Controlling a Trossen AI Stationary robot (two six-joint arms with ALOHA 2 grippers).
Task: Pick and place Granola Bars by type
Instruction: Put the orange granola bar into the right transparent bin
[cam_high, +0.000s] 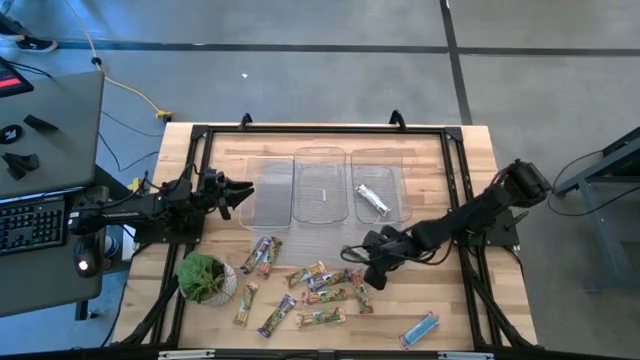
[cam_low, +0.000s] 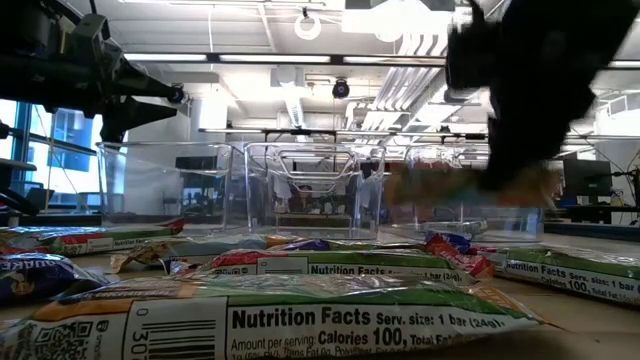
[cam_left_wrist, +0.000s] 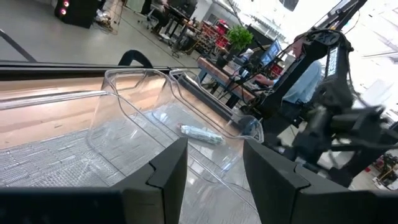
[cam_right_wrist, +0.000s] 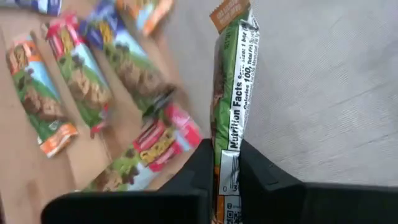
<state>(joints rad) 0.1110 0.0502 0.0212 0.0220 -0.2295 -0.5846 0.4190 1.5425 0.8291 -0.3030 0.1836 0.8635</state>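
1. Where the wooden table (cam_high: 440, 150) ends on the left, a dark desk with a keyboard (cam_high: 30, 222) stands on the grey concrete floor, and a yellow cable (cam_high: 125, 85) trails across that floor.
2. At the table's left edge the left gripper (cam_high: 243, 192) hovers beside the clear trays (cam_high: 322, 186), its fingers (cam_left_wrist: 165, 171) apart and holding nothing.
3. Near the front left corner sits a potted plant (cam_high: 203, 276).
4. Across the front middle, the Granola Bars (cam_high: 312, 290) lie scattered flat on the wood; one pale bar (cam_high: 372, 200) lies in the right-hand tray, and a blue one (cam_high: 420, 327) lies apart to the right.
5. Above the scatter's right side the right gripper (cam_high: 352, 262) is clamped on a green-wrapped bar (cam_right_wrist: 233, 99), lifted clear of the table.
6. Beyond the trays, ceiling lights (cam_low: 300, 55) and workbenches fill the room.
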